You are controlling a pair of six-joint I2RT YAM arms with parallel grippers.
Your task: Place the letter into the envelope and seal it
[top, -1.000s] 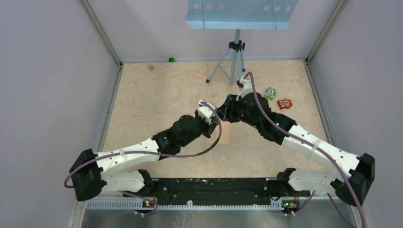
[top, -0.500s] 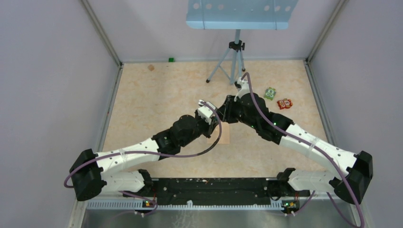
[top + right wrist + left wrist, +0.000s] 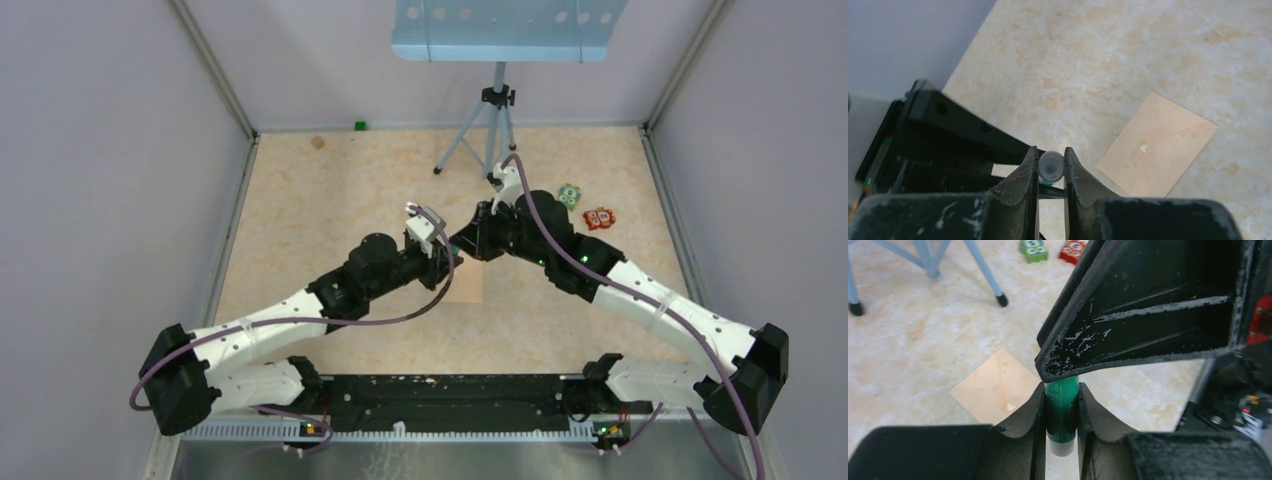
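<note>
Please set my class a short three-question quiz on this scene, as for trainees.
1. True or false: the left fingers hold a green glue stick.
2. The right fingers grip: A the envelope, B the stick's pale end, C a toy block?
3. Fill in: the envelope lies ___ on the table.
Key: 1 true; 2 B; 3 flat.
</note>
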